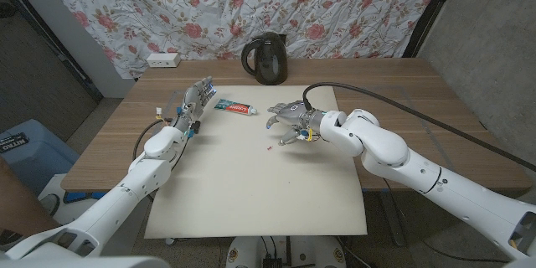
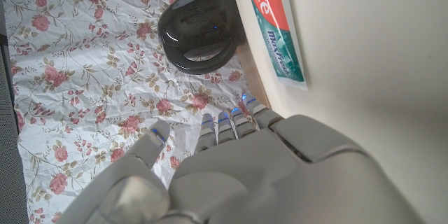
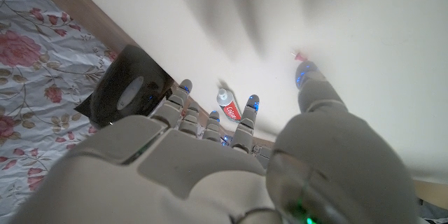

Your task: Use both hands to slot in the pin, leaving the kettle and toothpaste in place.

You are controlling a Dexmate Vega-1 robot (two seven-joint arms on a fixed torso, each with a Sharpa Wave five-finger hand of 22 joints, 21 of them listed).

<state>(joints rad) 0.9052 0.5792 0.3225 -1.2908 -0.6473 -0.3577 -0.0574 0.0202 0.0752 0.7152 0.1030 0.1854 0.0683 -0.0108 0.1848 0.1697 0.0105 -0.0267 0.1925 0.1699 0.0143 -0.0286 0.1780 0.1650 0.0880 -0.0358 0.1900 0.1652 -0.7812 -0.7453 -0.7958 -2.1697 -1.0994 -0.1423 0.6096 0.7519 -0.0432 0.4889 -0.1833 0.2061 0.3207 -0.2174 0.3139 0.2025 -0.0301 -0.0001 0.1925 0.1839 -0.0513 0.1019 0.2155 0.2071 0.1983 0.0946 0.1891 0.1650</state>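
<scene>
item: pin, small and red, lying on the pale mat, well in front of the kettle and nearer the robot than the toothpaste; in the right wrist view it shows as a red speck just past the thumb tip, too small to tell its orientation.
item: right hand, in front of the kettle and just to its right, fingers spread and reaching down toward the mat, grasping nothing; it hovers just beside the pin, apart from it.
item: left hand, in front of the kettle and to its left, just beside the tail end of the toothpaste; fingers extended and apart, holding nothing; whether it touches the mat cannot be told.
item: toothpaste, lying flat between the kettle and the pin; kettle upright on the wooden table behind the mat; both to stay put.
judgement, step in hand: the right hand closing on the pin; approach from the robot's side so the knuckles stay clear of the tube; pinch thumb to fingertip low on the mat, since so slight a thing likely skids if nudged; bring the left hand round the tube's near side, not over it.
note: no slot or socket for the pin can be made out.
</scene>
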